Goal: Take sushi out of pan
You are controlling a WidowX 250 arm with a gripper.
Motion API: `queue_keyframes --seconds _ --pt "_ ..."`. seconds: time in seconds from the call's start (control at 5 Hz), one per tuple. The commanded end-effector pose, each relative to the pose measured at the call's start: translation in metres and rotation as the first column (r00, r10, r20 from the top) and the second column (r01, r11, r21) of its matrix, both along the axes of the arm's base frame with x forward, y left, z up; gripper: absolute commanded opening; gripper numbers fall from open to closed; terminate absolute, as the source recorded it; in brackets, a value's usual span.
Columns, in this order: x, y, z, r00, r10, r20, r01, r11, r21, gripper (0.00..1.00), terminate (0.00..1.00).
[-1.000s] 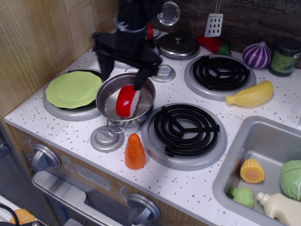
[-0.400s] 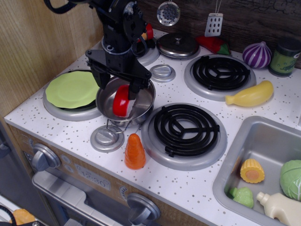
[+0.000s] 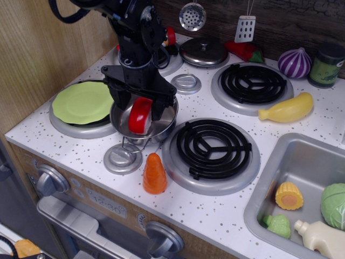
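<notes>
- Since a second ago, the gripper (image 3: 140,110) has dropped lower into the pan (image 3: 164,123), its black fingers now straddling the sushi (image 3: 140,115).
- The sushi has tipped more upright over that second; it stands on edge inside the pan, red top facing the camera.
- The fingers flank the piece on both sides; whether they are clamped on it or merely close cannot be told.
- Judged from this, the grasp is being made and the lift out has not begun.
- A green plate (image 3: 83,101) sits just left of the pan; an orange carrot (image 3: 154,174) stands on the speckled surface (image 3: 226,210) in front.
</notes>
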State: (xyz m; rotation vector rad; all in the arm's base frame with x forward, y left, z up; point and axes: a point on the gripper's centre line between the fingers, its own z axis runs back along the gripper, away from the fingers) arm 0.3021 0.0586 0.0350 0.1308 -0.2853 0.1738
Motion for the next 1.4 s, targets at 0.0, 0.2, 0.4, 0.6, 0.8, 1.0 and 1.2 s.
queue_keyframes --seconds 0.0,0.2,0.4,0.6,0.8,1.0,1.2 --pt "0.005 0.001 -0.005 1.000 0.004 0.027 -0.004 1.000 -0.011 0.00 0.00" --pt "0.007 0.002 -0.001 1.000 0.008 0.019 -0.008 1.000 0.002 0.00 0.00" --pt "0.002 0.013 0.024 1.000 0.025 -0.005 -0.024 0.998 0.064 0.00 0.00" --pt "-0.002 0.037 0.057 0.998 -0.005 -0.067 0.014 0.991 0.134 0.00 0.00" --pt "-0.002 0.063 0.076 0.996 -0.043 -0.081 0.058 0.981 0.186 0.00 0.00" --pt "-0.003 0.092 0.071 0.991 -0.098 -0.091 0.113 0.979 0.172 0.00 0.00" --pt "-0.005 0.100 0.052 0.987 -0.136 -0.081 0.145 0.982 0.117 0.00 0.00"
